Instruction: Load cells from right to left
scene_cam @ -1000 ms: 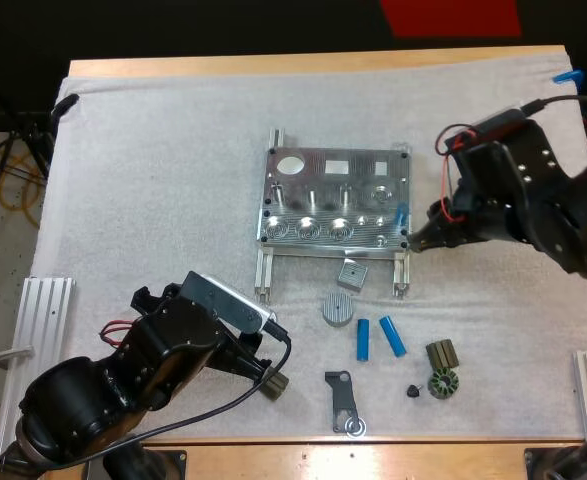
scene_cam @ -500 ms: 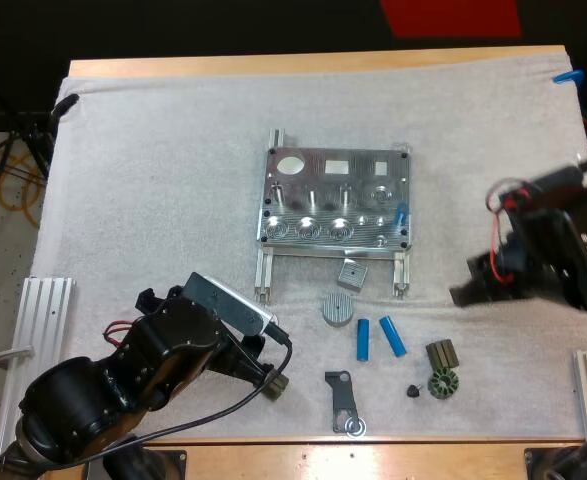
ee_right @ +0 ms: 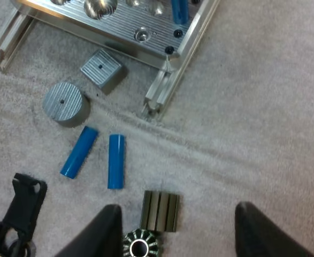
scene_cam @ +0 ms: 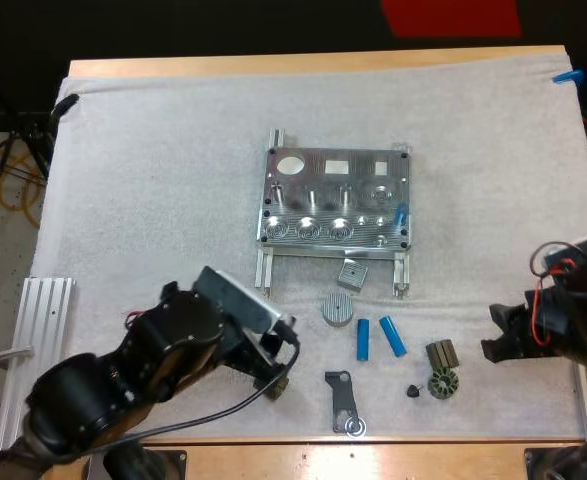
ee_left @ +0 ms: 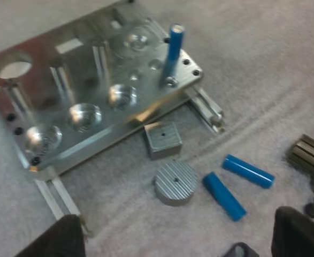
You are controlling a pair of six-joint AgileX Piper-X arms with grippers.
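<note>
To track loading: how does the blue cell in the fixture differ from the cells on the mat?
The fixture cell stands upright in a hole at the right end of the fixture; the mat cells lie flat, loose. The fixture cell is single; the mat cells are two. All are blue cylinders.

Fixture [scene_cam: 325,238] 1; blue cylinders [scene_cam: 363,340] [scene_cam: 392,336] [scene_cam: 402,214] 3; metal block [scene_cam: 352,273] 1; disc [scene_cam: 338,309] 1; dark parts [scene_cam: 343,398] [scene_cam: 440,353] [scene_cam: 441,383] [scene_cam: 413,390] 5.

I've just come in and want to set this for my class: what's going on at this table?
One blue cell stands upright at the metal fixture's right end; two more cells lie on the mat in front, beside small dark parts. Neither arm holds anything: the right gripper hovers open by the dark parts, the left gripper open near the black bracket.
</note>
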